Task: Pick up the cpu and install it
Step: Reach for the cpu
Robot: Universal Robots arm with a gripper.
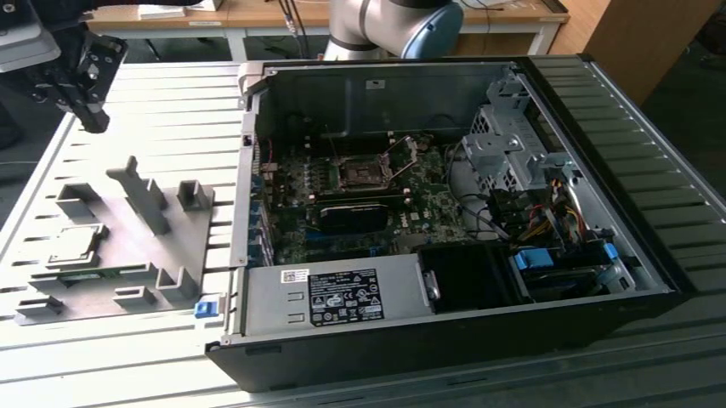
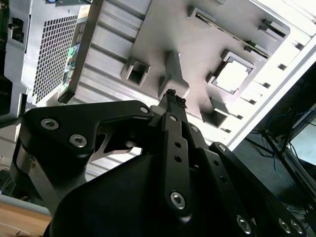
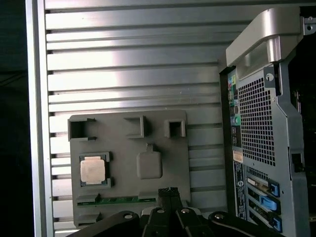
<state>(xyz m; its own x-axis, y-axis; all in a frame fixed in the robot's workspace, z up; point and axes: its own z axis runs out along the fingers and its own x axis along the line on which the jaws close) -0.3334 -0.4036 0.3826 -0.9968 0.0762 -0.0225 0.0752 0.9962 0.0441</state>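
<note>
Fingertips (image 2: 171,98) are seen pressed together with nothing held between them, so the gripper (image 2: 174,98) is judged to be closed and empty.

The cpu (image 3: 93,170) lies flat, silvery top upward, in a square pocket of the grey fixture plate (image 3: 123,148), well apart from the gripper in both wrist views. It is judged to be light, thin and stiff. The metal top looks smooth and may be slippery under hard pads. The underside and the thin greenish rim are likely to be fragile, so a firm squeeze or a drop could do harm. A hold across two opposite edges is judged the soundest, with the chip kept level. The raised pocket walls close around it leave little room for the fingers, and whether they are cut away at the sides cannot be told.

Just beside the pocket a green strip (image 3: 118,199) is seated along the plate's edge, and grey blocks (image 3: 174,128) stand up from the plate nearby.

In the exterior view the plate rests on the slatted table (image 1: 170,93) at the exterior view's left of the open computer case (image 1: 454,357). The cpu (image 1: 70,245) shows bright on the plate, and the gripper (image 1: 91,119) hangs above the table beyond the plate. Inside the case the dark socket (image 1: 365,174) is seen on the board with its frame raised and no chip in it
</note>
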